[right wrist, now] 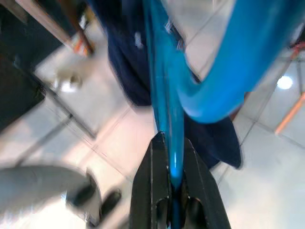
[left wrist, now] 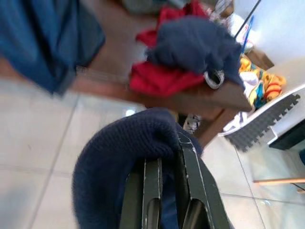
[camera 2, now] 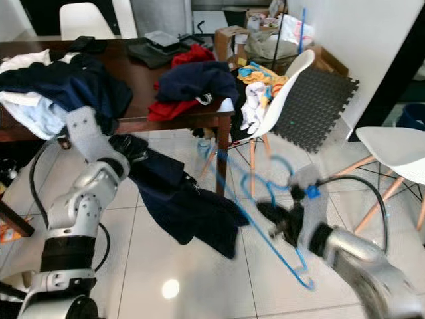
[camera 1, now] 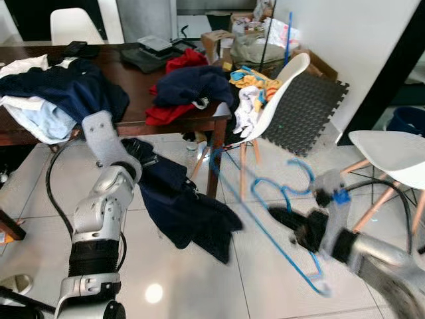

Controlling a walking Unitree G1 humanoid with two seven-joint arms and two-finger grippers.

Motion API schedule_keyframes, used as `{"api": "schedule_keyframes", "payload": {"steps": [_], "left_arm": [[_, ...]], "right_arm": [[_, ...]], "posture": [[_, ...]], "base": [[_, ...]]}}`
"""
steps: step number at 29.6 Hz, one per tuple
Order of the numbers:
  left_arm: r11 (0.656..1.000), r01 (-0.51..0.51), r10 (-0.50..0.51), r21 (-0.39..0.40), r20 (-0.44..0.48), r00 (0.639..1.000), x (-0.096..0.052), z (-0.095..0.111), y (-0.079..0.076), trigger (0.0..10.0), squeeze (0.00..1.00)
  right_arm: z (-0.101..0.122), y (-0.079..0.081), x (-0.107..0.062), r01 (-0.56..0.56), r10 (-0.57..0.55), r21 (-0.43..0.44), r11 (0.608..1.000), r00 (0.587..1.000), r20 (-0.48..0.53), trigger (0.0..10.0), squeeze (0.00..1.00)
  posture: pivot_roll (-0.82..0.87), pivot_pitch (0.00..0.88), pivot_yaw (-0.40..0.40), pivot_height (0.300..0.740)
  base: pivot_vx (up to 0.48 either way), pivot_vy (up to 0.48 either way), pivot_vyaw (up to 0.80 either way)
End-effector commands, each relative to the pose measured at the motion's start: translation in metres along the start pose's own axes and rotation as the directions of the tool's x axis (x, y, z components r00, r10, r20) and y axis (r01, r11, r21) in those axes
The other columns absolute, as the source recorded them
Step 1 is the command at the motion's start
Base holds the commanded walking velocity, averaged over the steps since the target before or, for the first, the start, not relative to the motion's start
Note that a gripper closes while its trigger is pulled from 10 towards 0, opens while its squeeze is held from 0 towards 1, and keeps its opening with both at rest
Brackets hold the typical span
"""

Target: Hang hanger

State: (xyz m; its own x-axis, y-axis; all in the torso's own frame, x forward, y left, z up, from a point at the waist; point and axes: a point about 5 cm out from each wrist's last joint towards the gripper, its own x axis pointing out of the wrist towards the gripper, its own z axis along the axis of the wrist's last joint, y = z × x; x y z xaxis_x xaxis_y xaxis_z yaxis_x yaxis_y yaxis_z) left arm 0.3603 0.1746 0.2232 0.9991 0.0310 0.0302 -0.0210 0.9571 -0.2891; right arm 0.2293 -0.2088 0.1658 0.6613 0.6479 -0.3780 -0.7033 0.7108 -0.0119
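Hanger [camera 1: 279, 219], blue, sits lower right in the left eye view, right tool [camera 1: 292, 222] clamped on it. Left wrist view: left tool [left wrist: 167, 191] clamped on navy garment [left wrist: 128, 157]. Right wrist view: fingers [right wrist: 155, 186] pinch the wire.

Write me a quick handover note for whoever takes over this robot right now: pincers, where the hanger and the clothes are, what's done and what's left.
Left pincer: shut on a navy garment, held up beside the table; the cloth hangs down to the tiled floor.
Right pincer: shut on the blue hanger, held out low over the floor to the right of the garment.
Done: both items are picked up.
Left: the hanger is not yet inside the garment, and nothing is hung up. More clothes lie piled on the table and on the white chair.
The head views are blurred around the right arm, so recheck the hanger's pose before you move.
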Motion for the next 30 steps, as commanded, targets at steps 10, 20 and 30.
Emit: {"api": "schedule_keyframes", "payload": {"steps": [10,20,30], "left_arm": [[0.994,0.107,-0.107,-0.005,0.065,0.992,0.009,0.017,-0.026,10.0,0.0],[0.984,0.173,-0.171,-0.037,0.05,0.984,0.005,0.008,-0.05,10.0,0.0],[0.983,0.179,-0.177,-0.039,0.054,0.983,0.006,0.007,-0.054,10.0,0.0]], "right_arm": [[0.012,0.023,-0.009,-0.196,0.174,-0.14,0.97,0.972,-0.157,10.0,0.0],[0.022,0.056,0.016,-0.302,0.292,-0.136,0.944,0.953,-0.087,10.0,0.0],[0.022,0.054,0.043,-0.176,0.173,-0.074,0.982,0.984,-0.045,10.0,0.0]], "posture": [[0.0,0.12,-0.004,0.74],[0.0,0.123,0.001,0.74],[0.0,0.12,0.001,0.74]], "base": [[0.0,0.0,0.0],[0.0,0.0,0.0],[0.0,0.0,0.0]]}}
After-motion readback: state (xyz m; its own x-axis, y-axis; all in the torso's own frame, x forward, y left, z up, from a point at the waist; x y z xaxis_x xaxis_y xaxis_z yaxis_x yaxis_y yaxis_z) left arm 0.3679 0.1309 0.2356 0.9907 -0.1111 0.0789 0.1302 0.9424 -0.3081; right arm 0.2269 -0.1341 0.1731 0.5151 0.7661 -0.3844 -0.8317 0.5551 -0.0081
